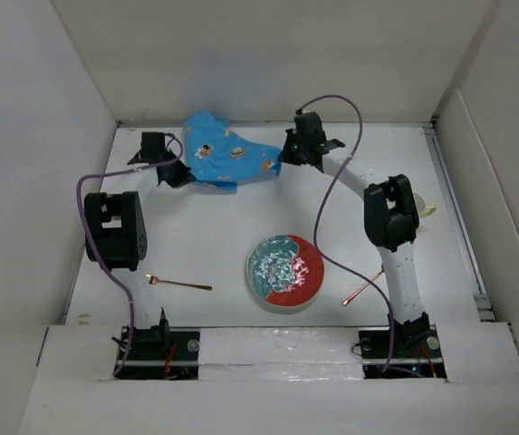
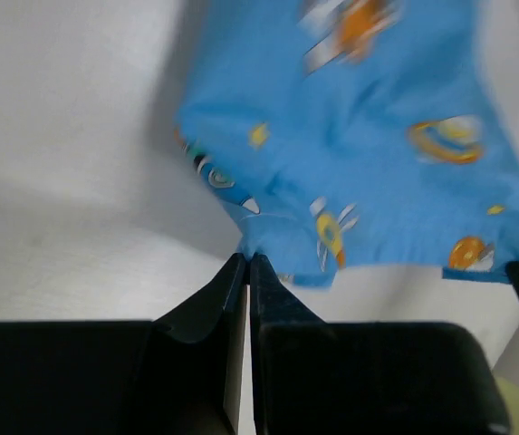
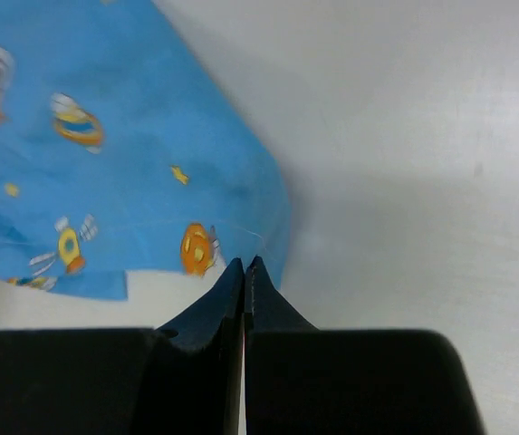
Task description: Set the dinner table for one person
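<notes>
The dinner table is the wide white surface. A blue placemat with a cartoon space print hangs rumpled at the far middle, stretched between both grippers. My left gripper is shut on its left corner; in the left wrist view the cloth bunches right at the closed tips. On the right, the right gripper is shut on the other corner, and the blue cloth meets its closed tips. A red and teal plate lies near the front middle.
A gold fork lies left of the plate and a copper utensil lies to its right, partly under the right arm. A pale yellow object peeks out behind the right arm. White walls enclose the table.
</notes>
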You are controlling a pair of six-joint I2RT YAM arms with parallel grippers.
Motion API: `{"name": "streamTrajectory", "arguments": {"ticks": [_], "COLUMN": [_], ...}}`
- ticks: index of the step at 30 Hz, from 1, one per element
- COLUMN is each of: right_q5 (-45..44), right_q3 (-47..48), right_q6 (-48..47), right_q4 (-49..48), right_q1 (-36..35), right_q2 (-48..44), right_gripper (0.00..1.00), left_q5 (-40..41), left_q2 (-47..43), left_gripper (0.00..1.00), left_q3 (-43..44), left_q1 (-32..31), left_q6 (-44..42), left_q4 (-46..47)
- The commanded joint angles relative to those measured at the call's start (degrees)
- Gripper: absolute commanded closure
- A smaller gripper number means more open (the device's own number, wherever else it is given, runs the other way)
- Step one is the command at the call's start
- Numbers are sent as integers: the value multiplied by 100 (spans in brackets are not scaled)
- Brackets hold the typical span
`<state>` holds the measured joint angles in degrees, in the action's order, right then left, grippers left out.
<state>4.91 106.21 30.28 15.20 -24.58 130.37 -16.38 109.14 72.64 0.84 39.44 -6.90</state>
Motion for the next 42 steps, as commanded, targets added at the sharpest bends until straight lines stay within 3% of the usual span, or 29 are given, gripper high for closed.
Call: {"name": "streamTrajectory", "arguments": {"ticks": [1,3,6,8,11,12,13,15,16,17,19,21,24,28,31,36,37,42], "right_q5": [-707,-903,-1211,-1264,-1351,-1448,-1588,-1642,-1851,-1983,-2395,-2809,-3136,-3355,-3461,-3321,-3242,-3067], "right_q3": [1267,2013,2395,2116,677,133,-977,-1968,-2425,-3222,-3842,-4354,-4565,-4452,-4425,-4337,-4311,-4275], "right_q6": [-855,-1427,-2051,-2385,-2684,-2738,-2747,-2721,-2712,-2686,-2720,-2677,-2563,-2299,-2211,-2237,-2229,-1711], "right_q4": [-431,-256,-141,-184,-394,-743,-929,-1211,-1265,-1300,-1318,-1108,-870,-466,-299,-193,-158,343], "right_q1": [-143,-144,-196,-196,-196,-196,-249,-249,-328,-328,-539,-670,-741,-680,-627,-627,-627,-575], "right_q2": [-784,-986,-1397,-1688,-2461,-2968,-3217,-3639,-4033,-4184,-4501,-4599,-4652,-4643,-4652,-4608,-4599,-4739], "right_gripper": [100,100,100,100,100,100,100,100,100,100,100,100,100,100,100,99,97,58], "left_q5": [451,792,1398,1253,1015,936,979,1537,1794,1918,2419,2517,1958,2007,2393,2236,2227,2631], "left_q2": [-647,-806,-1000,-1140,-1561,-1702,-2034,-2326,-2614,-2757,-3073,-3136,-3127,-2900,-2758,-2380,-2163,-1915], "left_gripper": [100,100,100,100,100,98,84,68,55,49,37,36,45,57,53,48,49,49], "left_q3": [1793,2923,4121,4258,3654,2904,2478,1330,940,605,-204,-547,-925,-1120,-1278,-1534,-1534,-1840], "left_q1": [30,30,-224,-225,-225,-225,-225,-225,-225,-225,-225,-225,-225,-899,-1104,-1104,-1104,-1104], "left_q6": [-243,-507,-990,-1227,-1728,-2086,-2255,-2441,-2476,-2494,-2215,-2073,-1993,-2054,-1888,-1615,-1598,-1475], "left_q4": [-320,-635,-988,-928,-805,-744,-691,-708,-717,-664,-734,-1015,-1217,-1595,-1781,-1560,-1595,-1368]}}
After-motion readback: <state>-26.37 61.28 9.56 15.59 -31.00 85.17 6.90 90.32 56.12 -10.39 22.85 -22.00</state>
